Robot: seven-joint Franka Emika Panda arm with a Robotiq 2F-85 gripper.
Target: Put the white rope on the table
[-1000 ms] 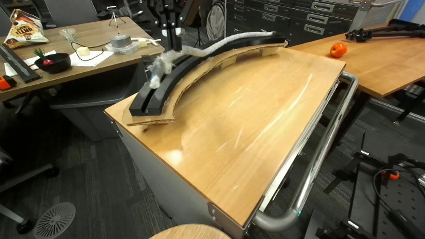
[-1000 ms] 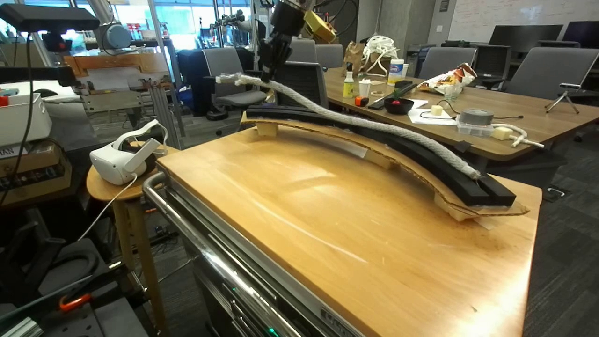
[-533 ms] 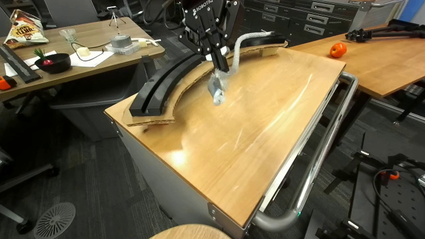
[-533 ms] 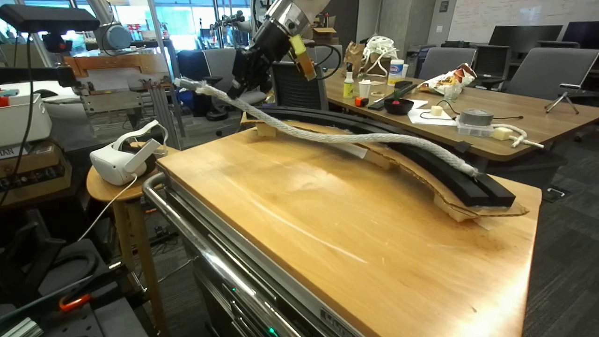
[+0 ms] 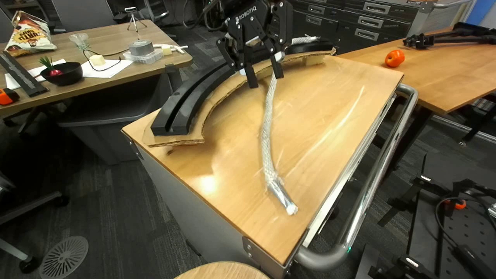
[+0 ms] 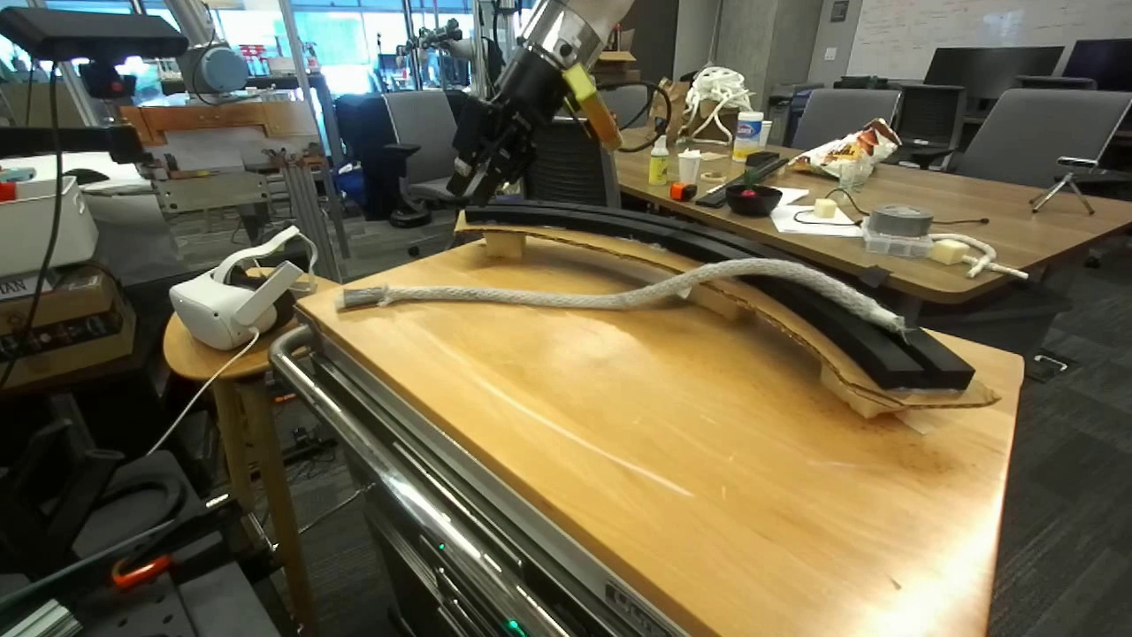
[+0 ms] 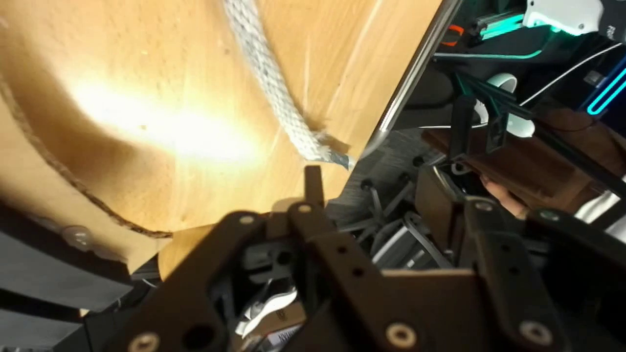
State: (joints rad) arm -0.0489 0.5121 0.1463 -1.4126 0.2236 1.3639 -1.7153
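Gripper (image 5: pixel 265 81) aslant above the table (image 5: pixel 306 120), fingers (image 5: pixel 252 79) downward, well apart and empty.

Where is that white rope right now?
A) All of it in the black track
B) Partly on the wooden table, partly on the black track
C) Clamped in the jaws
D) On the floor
B: in an exterior view, much of the rope lies on the table while one end rests on the black track, and the open jaws hold none of it.
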